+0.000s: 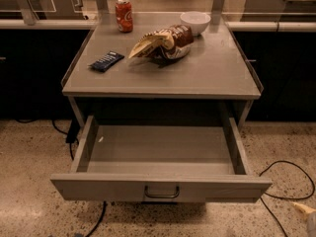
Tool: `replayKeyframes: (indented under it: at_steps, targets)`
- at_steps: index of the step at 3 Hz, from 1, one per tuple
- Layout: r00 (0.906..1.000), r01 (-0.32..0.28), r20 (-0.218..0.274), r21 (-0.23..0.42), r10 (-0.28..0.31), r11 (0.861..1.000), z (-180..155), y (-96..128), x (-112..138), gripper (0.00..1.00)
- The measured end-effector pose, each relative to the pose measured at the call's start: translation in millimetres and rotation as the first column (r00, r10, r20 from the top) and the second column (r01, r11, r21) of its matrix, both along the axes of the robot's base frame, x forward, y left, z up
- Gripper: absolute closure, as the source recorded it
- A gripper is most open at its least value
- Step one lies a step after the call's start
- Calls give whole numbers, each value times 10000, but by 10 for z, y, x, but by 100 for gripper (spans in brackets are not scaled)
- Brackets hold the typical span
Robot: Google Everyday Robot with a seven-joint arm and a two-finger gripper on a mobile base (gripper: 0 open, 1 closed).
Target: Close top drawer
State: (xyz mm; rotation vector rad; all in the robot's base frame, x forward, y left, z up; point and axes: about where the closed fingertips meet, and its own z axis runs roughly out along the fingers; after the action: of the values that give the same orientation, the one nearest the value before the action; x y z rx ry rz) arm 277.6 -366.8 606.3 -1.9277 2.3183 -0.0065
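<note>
**Top drawer [160, 154] stands pulled out under the bench [212, 78]**

You get only a grey sliver of the gripper [312, 226] at the lower right edge, and you cannot tell its state. The drawer lies left of it, apart, handle [161, 192] facing you, with only a pale speck [100, 138] on its floor. Farther up-left, the bench carries a soda can [124, 15], chip bag [160, 43] and bowl [195, 21].
</note>
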Motion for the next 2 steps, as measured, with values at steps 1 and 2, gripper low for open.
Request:
replayKeyframes:
  at_steps: [1, 2]
  targets:
    - [9901, -1387, 128, -624, 1397, 9884, 67, 244, -187, 0]
    - [9609, -2759, -114, -1283, 2768, 9526, 98, 509, -336, 0]
